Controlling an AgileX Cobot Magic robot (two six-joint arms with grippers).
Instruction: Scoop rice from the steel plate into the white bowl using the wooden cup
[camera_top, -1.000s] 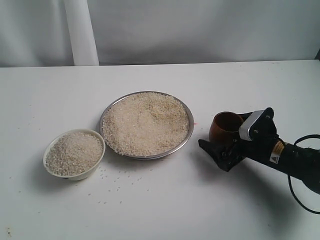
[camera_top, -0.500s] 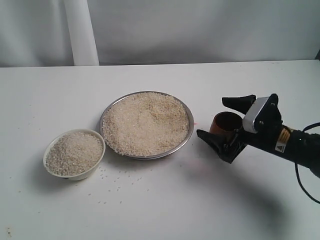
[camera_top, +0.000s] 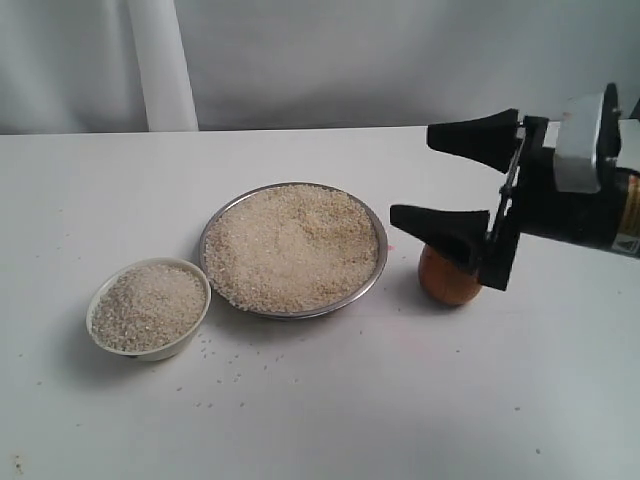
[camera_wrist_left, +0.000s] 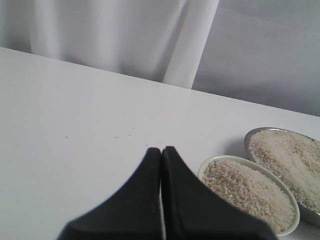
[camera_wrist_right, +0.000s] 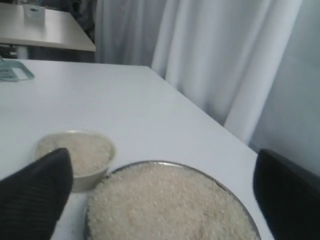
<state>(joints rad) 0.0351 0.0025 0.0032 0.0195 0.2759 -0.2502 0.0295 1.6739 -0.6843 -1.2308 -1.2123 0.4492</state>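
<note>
I am holding my right claw (camera_top: 455, 178) up above the counter (camera_top: 330, 420) near its right edge, its two black fingers (camera_top: 470, 135) spread wide apart and gripping nothing. The wooden cup (camera_top: 447, 280) is sitting on the counter under that claw, just beside the steel plate (camera_top: 300, 313) on the side facing the right edge. My lower finger is covering the cup's top in the exterior view, so I cannot tell whether the two are touching. The cup is not lying between the fingers.

The plate is resting at the middle of the counter, and rice (camera_top: 290, 245) is filling it nearly to the rim. The white bowl (camera_top: 200, 285) is standing just beside the plate, toward the left edge and the near edge, and it is also carrying a mound of rice. Loose grains (camera_top: 215, 378) are lying scattered on the counter between the bowl and the near edge.

I am keeping my left claw (camera_wrist_left: 161, 152) pressed together with nothing between its tips, and it is hanging over bare counter beside the bowl.
</note>
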